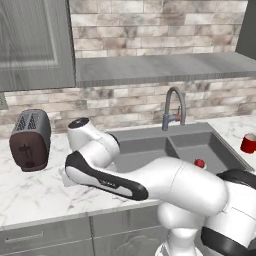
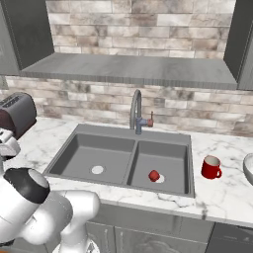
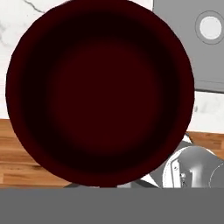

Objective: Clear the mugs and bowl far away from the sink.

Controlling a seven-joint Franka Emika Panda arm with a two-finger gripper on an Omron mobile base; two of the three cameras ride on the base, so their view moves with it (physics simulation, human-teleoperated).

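On my hand view the dark maroon mug (image 3: 99, 92) sits right up against the fingers, seen straight down its mouth, so large that the tips themselves are hidden behind its rim. I read the fingers as clamped tight, closed down on that mug, though I can't make out which part of the wall they pinch, and its handle is out of sight. Beyond the mug's rim I see marble surface (image 3: 30, 13) and a corner of the sink (image 3: 192, 48) with a pale drain.

From the base cameras the hand is buried behind the arm's own white links, so the grasp is hidden there. Well away from the fingers, the bright red mug (image 2: 211, 167) stands on the surface past the sink's far basin; the bowl (image 2: 248, 168) is cut off by the frame edge beside it. A small red object (image 2: 154, 175) lies in that basin; I can't tell what it is.
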